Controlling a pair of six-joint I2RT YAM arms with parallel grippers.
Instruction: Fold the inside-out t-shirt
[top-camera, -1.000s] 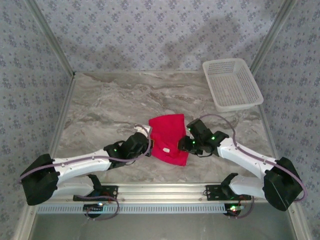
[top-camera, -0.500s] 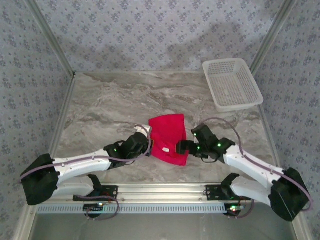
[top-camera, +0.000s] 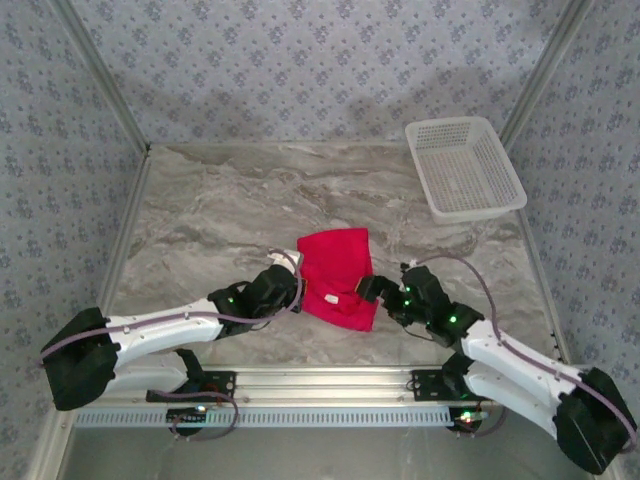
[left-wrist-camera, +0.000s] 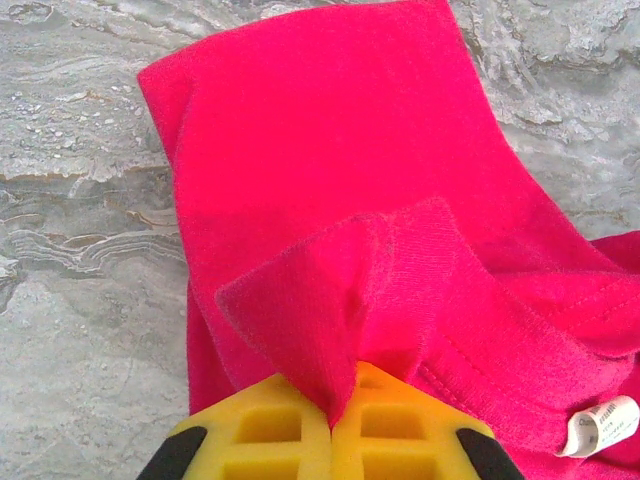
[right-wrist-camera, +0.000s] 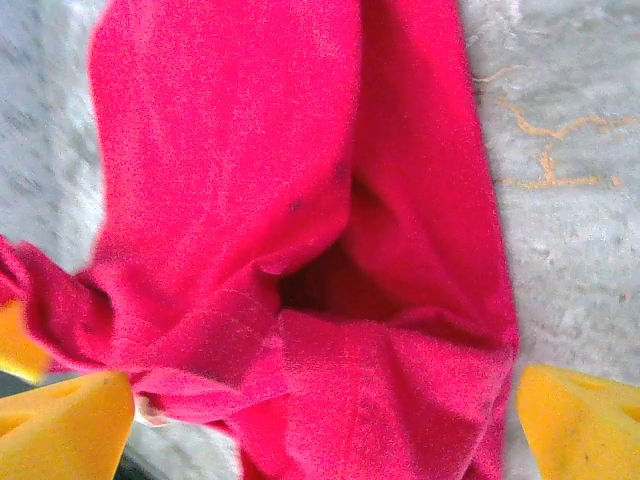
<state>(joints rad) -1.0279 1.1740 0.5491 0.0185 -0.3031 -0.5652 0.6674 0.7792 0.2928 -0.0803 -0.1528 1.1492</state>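
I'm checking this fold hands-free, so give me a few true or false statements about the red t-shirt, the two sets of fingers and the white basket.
1. The left fingers are shut on a pinched-up fold of the t-shirt. True.
2. The right fingers are clamped on the shirt. False: they stand wide open, with the cloth between them.
3. The t-shirt lies in the basket. False: it lies on the table, and the basket stands apart at the far right corner.
4. A small white tag shows on the shirt. True.
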